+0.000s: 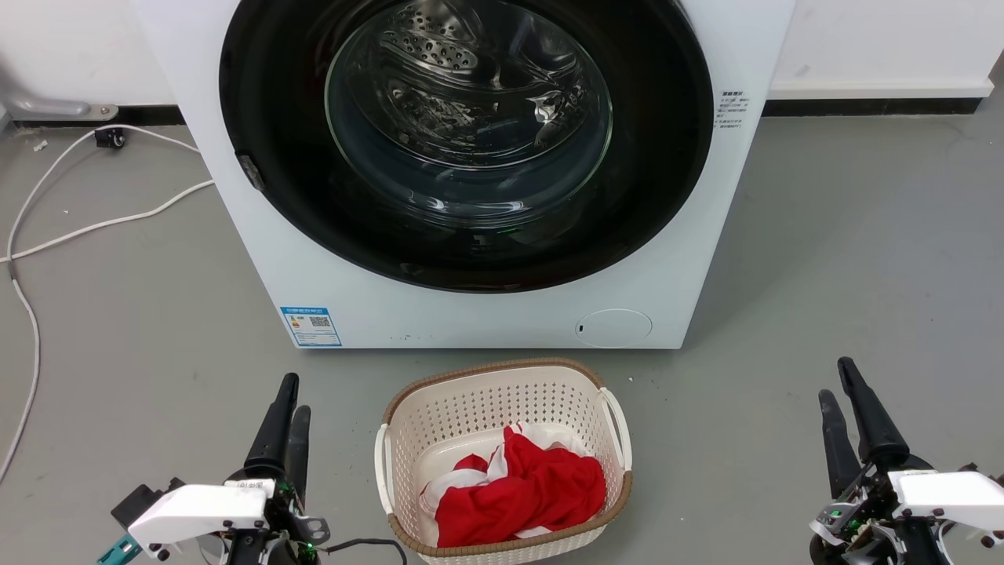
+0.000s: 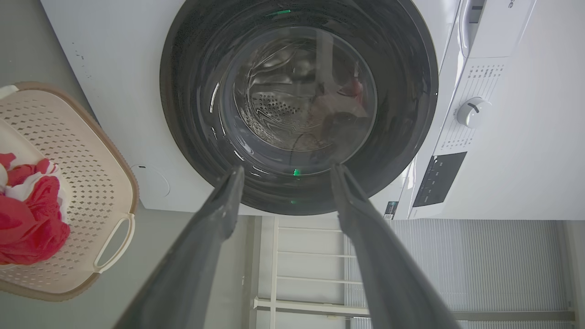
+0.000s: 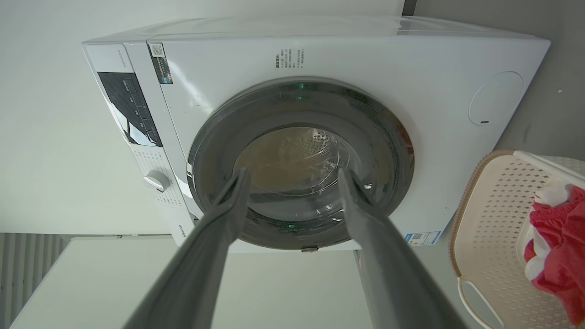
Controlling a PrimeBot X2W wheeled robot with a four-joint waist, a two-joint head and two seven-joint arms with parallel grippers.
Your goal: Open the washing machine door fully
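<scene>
Apparently flush w/ washing machine (image 1: 486, 314), washing machine door (image 1: 467, 141) toward basket (image 1: 502, 367); left pincer (image 1: 296, 394), right pincer (image 1: 835, 378) spread.

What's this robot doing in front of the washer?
A two-armed robot faces a washing machine whose round door is shut. Its left hand and right hand are low on either side, both open and touching nothing. A basket of red and white laundry sits on the floor between them, just in front of the machine.

White housings (image 1: 196, 508), green lights (image 1: 310, 547); left end effector (image 1: 296, 394), right end effector (image 1: 835, 379): 2 long dark fingers (image 1: 271, 435).
</scene>
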